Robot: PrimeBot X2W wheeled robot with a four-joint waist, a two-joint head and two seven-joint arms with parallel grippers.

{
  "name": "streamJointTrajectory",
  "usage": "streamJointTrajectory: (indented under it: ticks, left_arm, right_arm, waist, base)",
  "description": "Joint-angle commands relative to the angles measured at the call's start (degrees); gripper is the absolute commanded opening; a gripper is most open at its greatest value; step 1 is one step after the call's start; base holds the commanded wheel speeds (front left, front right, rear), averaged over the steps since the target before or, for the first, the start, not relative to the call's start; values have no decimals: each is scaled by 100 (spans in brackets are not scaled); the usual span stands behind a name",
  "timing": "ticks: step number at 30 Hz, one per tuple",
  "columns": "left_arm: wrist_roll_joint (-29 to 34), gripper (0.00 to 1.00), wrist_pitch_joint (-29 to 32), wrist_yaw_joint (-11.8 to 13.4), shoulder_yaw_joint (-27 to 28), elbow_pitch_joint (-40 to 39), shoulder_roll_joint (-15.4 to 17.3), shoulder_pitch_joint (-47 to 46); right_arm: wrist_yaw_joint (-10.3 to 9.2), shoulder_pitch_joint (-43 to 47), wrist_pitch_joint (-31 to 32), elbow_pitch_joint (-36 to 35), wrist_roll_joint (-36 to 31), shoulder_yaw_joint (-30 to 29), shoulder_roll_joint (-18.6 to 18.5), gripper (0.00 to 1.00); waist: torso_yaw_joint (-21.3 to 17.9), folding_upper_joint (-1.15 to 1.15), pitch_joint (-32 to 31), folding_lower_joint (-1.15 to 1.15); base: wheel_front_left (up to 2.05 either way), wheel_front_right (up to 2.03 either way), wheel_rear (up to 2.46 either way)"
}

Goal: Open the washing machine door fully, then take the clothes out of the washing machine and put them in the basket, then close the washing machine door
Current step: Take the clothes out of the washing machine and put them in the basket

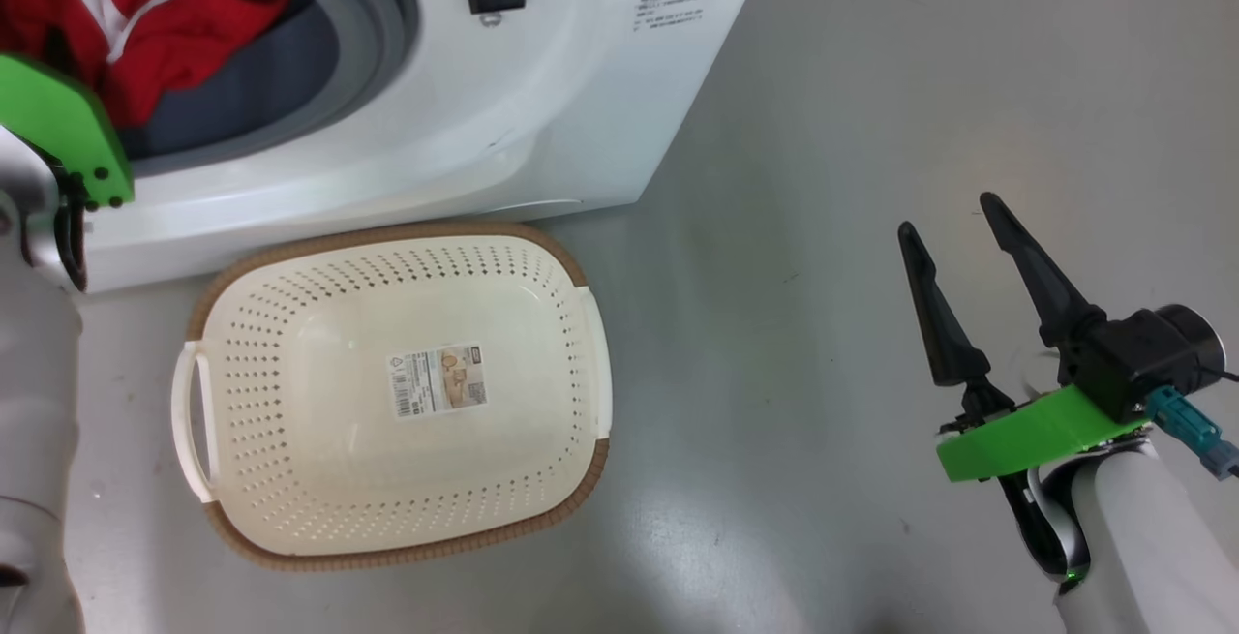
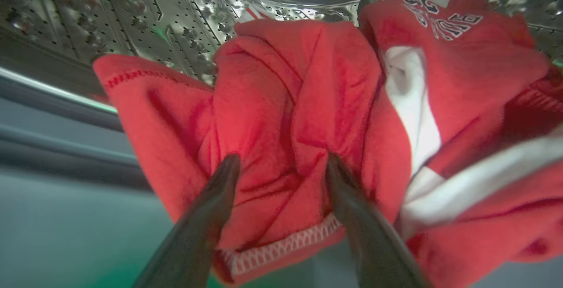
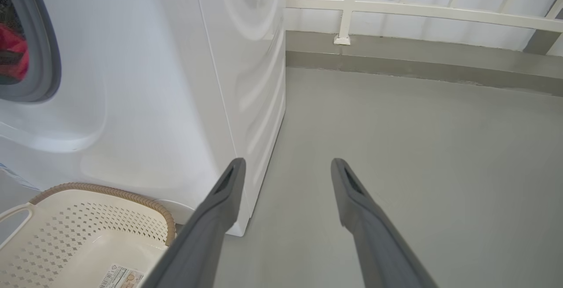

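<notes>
While the clothes (image 2: 281, 81) lie in the drum (image 2: 132, 6) of the washing machine (image 1: 542, 111), the left gripper (image 2: 281, 160) and the right gripper (image 1: 947, 213) are held wide open.
The left fingers (image 2: 211, 217) are spread to either side of a fold of the red fabric, with nothing clamped. The right gripper is held above the floor (image 1: 823, 373), well apart from the basket (image 1: 387, 237), which is set just before the machine.

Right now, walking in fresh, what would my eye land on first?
The bright red clothes with white stripes, bunched inside the washing machine, with the left fingers spread open around a fold. Then the empty cream basket on the grey floor before the machine, and the right fingers open off to its side.
</notes>
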Motion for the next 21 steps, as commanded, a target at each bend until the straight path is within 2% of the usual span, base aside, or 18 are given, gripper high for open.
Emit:
streamJointTrajectory:
  ticks: [1,5,8,21]
  left_arm:
    - [77,100,23,87,7,-54,350,-32]
    - [212,100,185,122,-171,2,434,-72]
    - [265,0,147,137,-259,12,475,-98]
    - [9,0,-918,108,-203,-100,322,209]
  right_arm:
    - [2,-35,-36,-106,52,147,-1,100]
    - [2,-53,-36,-83,88,176,41,100]
    - [2,-59,-36,-79,100,172,70,100]
    - [2,-49,-36,-2,114,112,105,100]
  waist:
    - [-20,0,13,0]
    - [-71,0,29,0]
    - [-85,0,52,0]
    - [-3,0,-70,0]
  base:
    - [0,0,0]
    - [0,0,0]
    - [0,0,0]
    - [0,0,0]
